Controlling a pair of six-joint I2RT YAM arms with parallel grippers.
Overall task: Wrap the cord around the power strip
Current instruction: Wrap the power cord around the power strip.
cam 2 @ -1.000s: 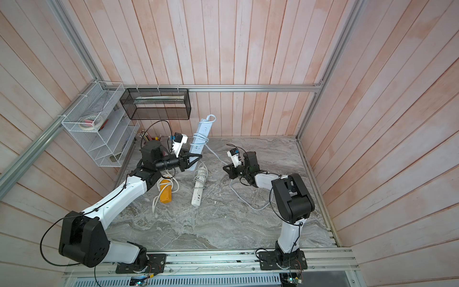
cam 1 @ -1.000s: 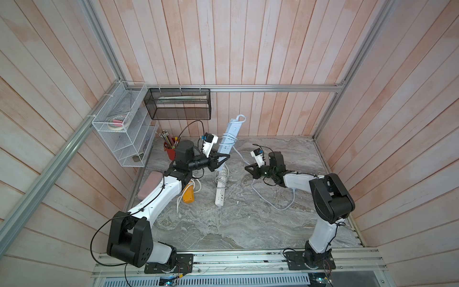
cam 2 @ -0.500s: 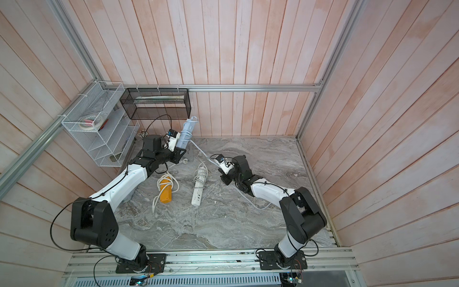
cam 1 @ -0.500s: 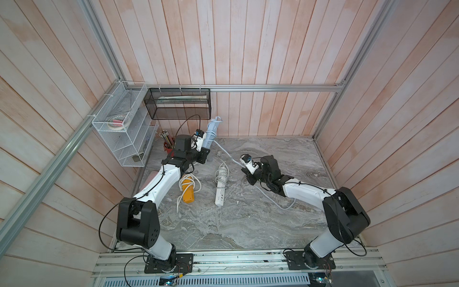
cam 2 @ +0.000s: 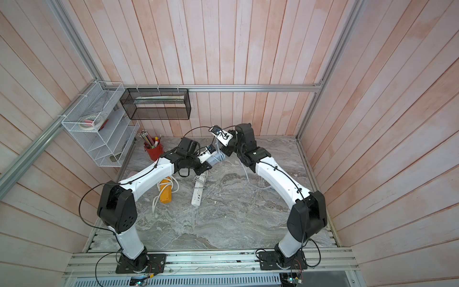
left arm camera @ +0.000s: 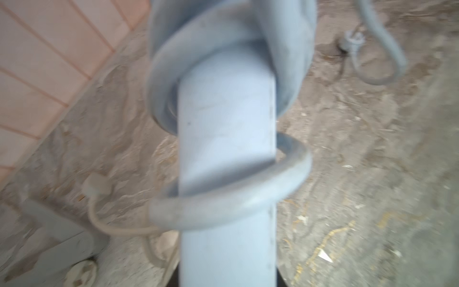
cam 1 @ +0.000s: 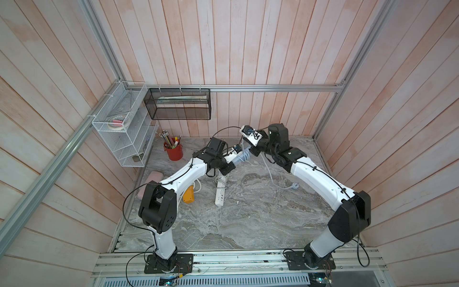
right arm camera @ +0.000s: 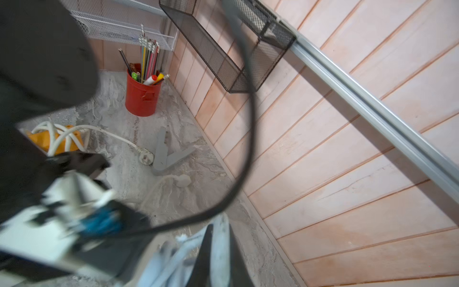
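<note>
left gripper is clamped tight on the near end of the pale blue power strip. The strip's off the table and points across at the right gripper. That one's pinched down too, w/ what looks like the cord running between its fingers in the right wrist view. It's blurry tho, so can't swear to it. The two nearly meet, near the back wall.

What changed: a sec ago the strip was held up on end by the back wall, and the right gripper was well apart from it w/ cord in tow. Now the strip's swung down & over, and the right arm has come in close. Left wrist view shows a loose loop round the strip's middle plus tighter turns bunched further out, so imo another turn just went on.

Not done tho. A long tail of cord trails over the marble table out to the plug. Prob a few more passes needed, and that slack loop wants snugging or it'll slide off.

Bystanders: white power strip & orange power strip near the left arm, red pencil cup at the back.
</note>
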